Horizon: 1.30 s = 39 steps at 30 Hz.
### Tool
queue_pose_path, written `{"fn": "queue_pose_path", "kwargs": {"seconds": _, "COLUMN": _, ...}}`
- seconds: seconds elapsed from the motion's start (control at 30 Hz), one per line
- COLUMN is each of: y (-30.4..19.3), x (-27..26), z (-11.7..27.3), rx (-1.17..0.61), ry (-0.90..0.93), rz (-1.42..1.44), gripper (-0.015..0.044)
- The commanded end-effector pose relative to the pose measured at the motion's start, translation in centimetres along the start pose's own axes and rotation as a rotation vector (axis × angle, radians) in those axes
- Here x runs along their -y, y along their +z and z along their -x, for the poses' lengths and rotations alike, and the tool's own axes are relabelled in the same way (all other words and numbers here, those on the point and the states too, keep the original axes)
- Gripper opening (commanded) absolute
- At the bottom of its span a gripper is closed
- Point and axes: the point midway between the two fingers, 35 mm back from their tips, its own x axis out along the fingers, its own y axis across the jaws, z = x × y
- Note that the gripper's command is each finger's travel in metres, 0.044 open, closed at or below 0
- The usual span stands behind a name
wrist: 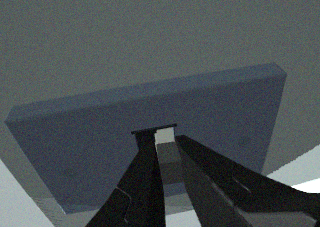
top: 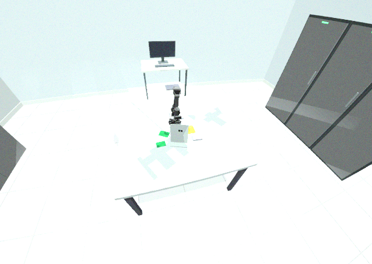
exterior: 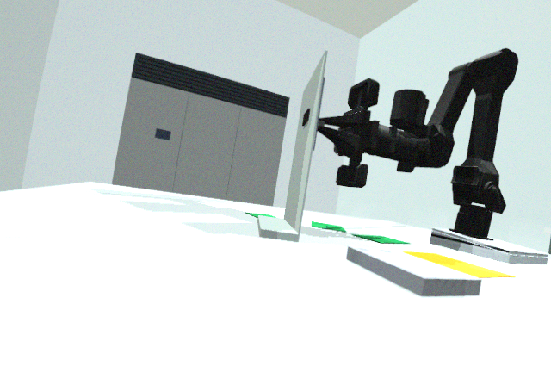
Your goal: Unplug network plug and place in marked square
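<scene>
Pale walls and light floor tiles surround the white table (top: pixel 210 157) (exterior: pixel 177 315); one desk (top: pixel 150 65) with one monitor (top: pixel 162 49) stands well beyond the upright panel (top: pixel 177 136) (exterior: pixel 294 186) (wrist: pixel 150 32)

FINDINGS: PLUG AT PANEL, FINGERS NARROW

Plug (wrist: pixel 171 161): one, small and blocky, pale at its upper end and grey below, located at the blue-grey block (wrist: pixel 95 152) on the panel's arm side. Its tab cannot be made out. Gripper (top: pixel 175 122) (exterior: pixel 319 124) (wrist: pixel 166 147): one, fingers drawn narrow about the plug, one on each side, gripping it

Counted from above: two green patches (top: pixel 164 134) (top: pixel 160 143) left of the panel; one yellow patch (top: pixel 191 129) (exterior: pixel 461 264) to its right. One low grey slab (top: pixel 197 139) (exterior: pixel 400 269) lies beside the yellow patch, near the panel
</scene>
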Motion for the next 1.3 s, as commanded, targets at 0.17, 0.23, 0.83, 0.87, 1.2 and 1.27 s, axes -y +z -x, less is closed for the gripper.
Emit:
{"fn": "queue_pose_path", "kwargs": {"seconds": 0.17, "y": 0.0, "x": 0.1, "z": 0.0, "rx": -0.003, "ry": -0.003, "rz": -0.004, "gripper": 0.0}}
{"fn": "queue_pose_path", "kwargs": {"seconds": 0.23, "y": 0.0, "x": 0.1, "z": 0.0, "rx": -0.003, "ry": -0.003, "rz": -0.004, "gripper": 0.0}}
{"fn": "queue_pose_path", "kwargs": {"seconds": 0.83, "y": -0.3, "x": 0.1, "z": 1.0, "rx": -0.003, "ry": -0.004, "rz": -0.004, "gripper": 0.0}}
{"fn": "queue_pose_path", "kwargs": {"seconds": 0.87, "y": -0.3, "x": 0.1, "z": 1.1, "rx": -0.003, "ry": -0.004, "rz": -0.004, "gripper": 0.0}}
{"fn": "queue_pose_path", "kwargs": {"seconds": 1.2, "y": -0.5, "x": 0.1, "z": 1.7, "rx": -0.003, "ry": -0.004, "rz": -0.004, "gripper": 0.0}}
{"fn": "queue_pose_path", "kwargs": {"seconds": 1.27, "y": -0.5, "x": 0.1, "z": 1.8, "rx": -0.003, "ry": -0.004, "rz": -0.004, "gripper": 0.0}}
